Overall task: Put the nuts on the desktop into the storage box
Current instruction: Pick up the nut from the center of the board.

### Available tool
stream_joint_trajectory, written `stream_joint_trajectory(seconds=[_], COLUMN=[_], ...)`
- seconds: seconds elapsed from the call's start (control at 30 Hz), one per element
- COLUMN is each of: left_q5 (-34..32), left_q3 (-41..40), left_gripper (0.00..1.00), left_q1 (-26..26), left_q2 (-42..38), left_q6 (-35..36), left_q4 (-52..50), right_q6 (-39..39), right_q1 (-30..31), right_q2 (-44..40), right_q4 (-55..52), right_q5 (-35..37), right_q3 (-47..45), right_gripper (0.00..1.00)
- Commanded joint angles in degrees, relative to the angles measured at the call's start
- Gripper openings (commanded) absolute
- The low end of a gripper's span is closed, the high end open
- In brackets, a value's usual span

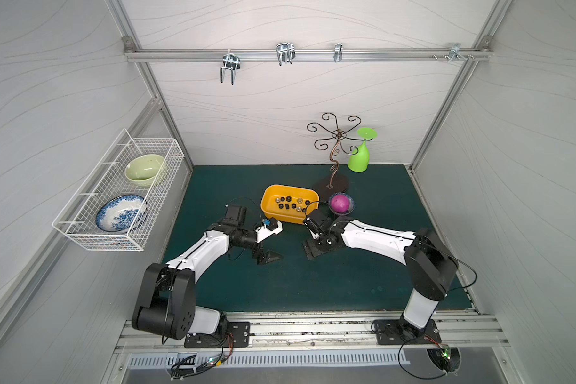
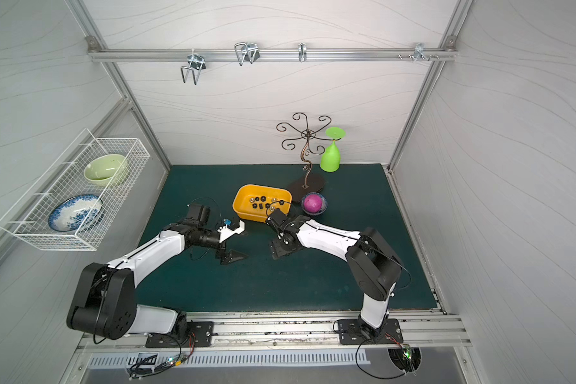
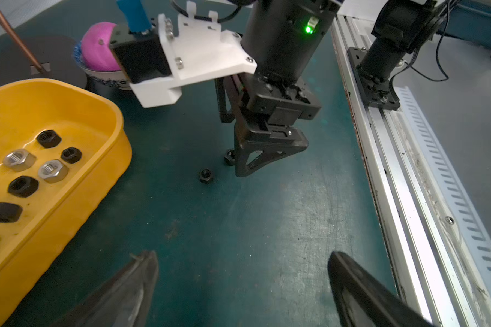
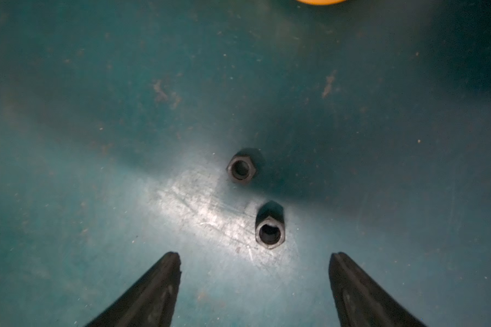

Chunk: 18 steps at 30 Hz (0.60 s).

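Right gripper (image 4: pixel 254 263) spread open, poised low over two black nuts (image 4: pixel 270 232) lying flat on desktop (image 4: pixel 97 170) near storage box (image 1: pixel 280 217) — tiny, hard, likely slick; pinch across opposite flats.

Both top views hang high at the front of the cell and look steeply down on the whole counter (image 1: pixel 346 282), sharing nearly everything. The left wrist camera sits low, looking across the counter at the storage box (image 3: pixel 77 220), two loose nuts (image 3: pixel 206 176) and the right pincer (image 3: pixel 236 170). The right wrist camera faces straight down, close over those two nuts (image 4: pixel 241 169).
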Motion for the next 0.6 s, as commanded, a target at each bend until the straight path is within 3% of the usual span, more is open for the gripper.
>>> stream_joint_trajectory(seconds=[0.0,0.17,0.57], left_q5=[5.2,5.1,0.3], left_q3=[-0.8,-0.4,-0.1], left_gripper=[0.98,0.99,0.99], left_q1=[1.6,1.6,1.6], left_q2=[-1.7,-1.7,-1.2], left_q6=[-2.5,-1.8,-0.7], left_q4=[4.5,3.4,0.2], right_q6=[0.6,0.2,0.2], right_q1=[0.2,0.1,-1.4], right_q2=[2.3,3.4,7.2], right_q4=[-4.6,-4.4,-3.6], right_q5=[1.7,0.5,-3.8], right_q3=[1.9,2.5,3.0], right_gripper=[0.85,0.82,0.63])
